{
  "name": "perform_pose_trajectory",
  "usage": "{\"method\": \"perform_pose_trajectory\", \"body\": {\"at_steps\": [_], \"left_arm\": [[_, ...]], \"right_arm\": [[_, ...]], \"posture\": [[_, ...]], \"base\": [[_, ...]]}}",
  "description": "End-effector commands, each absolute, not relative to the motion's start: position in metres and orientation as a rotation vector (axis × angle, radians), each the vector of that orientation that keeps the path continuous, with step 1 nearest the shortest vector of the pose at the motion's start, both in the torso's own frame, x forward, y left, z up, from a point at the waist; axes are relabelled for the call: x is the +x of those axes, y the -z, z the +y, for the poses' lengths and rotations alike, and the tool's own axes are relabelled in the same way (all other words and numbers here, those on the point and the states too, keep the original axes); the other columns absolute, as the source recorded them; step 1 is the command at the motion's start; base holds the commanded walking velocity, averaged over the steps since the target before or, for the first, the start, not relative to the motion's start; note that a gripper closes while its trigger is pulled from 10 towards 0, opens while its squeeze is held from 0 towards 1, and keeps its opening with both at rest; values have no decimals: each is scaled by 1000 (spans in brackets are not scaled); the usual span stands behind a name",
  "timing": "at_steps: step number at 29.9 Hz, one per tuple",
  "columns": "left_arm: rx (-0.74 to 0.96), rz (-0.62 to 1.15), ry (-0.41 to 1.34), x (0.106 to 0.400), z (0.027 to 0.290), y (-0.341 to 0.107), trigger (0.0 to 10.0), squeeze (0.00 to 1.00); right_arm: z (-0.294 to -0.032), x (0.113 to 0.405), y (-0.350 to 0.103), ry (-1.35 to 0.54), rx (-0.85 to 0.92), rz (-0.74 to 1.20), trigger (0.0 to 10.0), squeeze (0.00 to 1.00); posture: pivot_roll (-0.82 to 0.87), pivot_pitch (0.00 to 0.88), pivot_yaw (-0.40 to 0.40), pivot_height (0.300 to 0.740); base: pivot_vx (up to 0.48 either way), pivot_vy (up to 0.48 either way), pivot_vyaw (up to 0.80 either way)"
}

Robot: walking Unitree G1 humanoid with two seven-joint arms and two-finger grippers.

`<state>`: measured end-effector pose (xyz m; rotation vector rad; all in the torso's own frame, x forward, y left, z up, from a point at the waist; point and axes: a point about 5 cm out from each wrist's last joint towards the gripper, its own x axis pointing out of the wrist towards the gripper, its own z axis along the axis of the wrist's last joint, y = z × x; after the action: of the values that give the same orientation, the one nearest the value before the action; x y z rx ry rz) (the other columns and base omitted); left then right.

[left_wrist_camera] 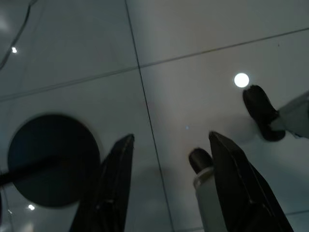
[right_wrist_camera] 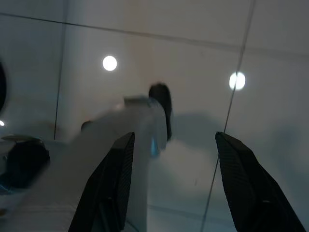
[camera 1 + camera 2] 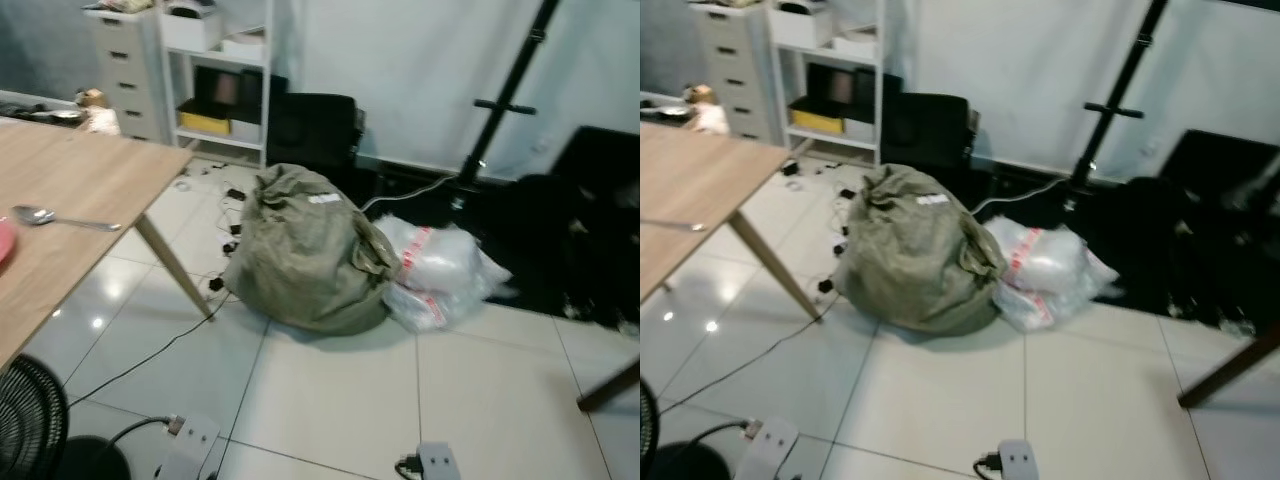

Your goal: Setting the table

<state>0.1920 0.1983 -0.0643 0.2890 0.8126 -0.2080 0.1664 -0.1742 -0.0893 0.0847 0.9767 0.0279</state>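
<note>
A light wooden table [image 3: 80, 180] stands at my left. On it lies a metal spoon [image 3: 45, 216], and the edge of a pink plate [image 3: 4, 240] shows at the frame's left border. My left gripper [image 1: 169, 145] hangs open over the tiled floor, nothing between its fingers. My right gripper [image 2: 174, 145] also hangs open above the tiles, with nothing held.
A large olive sack [image 3: 305, 250] and clear plastic bags [image 3: 440, 270] lie on the floor ahead. Cables cross the tiles. A black fan [image 3: 30, 425] stands at lower left. White shelves [image 3: 215, 70], drawers [image 3: 125, 70] and a black stand [image 3: 505, 100] line the back.
</note>
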Motion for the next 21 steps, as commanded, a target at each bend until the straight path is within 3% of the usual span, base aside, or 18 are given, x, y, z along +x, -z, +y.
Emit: {"method": "perform_pose_trajectory", "body": {"at_steps": [1, 21], "left_arm": [[284, 803, 228, 194, 193, 65, 10000, 0], [302, 799, 250, 195, 193, 68, 10000, 0]], "right_arm": [[-181, 162, 91, 10, 100, 986, 10000, 0], [-178, 162, 93, -2, 105, 987, 10000, 0]], "posture": [[-27, 0, 33, 740], [-30, 0, 46, 740]], "base": [[0, 0, -763], [0, 0, -763]]}}
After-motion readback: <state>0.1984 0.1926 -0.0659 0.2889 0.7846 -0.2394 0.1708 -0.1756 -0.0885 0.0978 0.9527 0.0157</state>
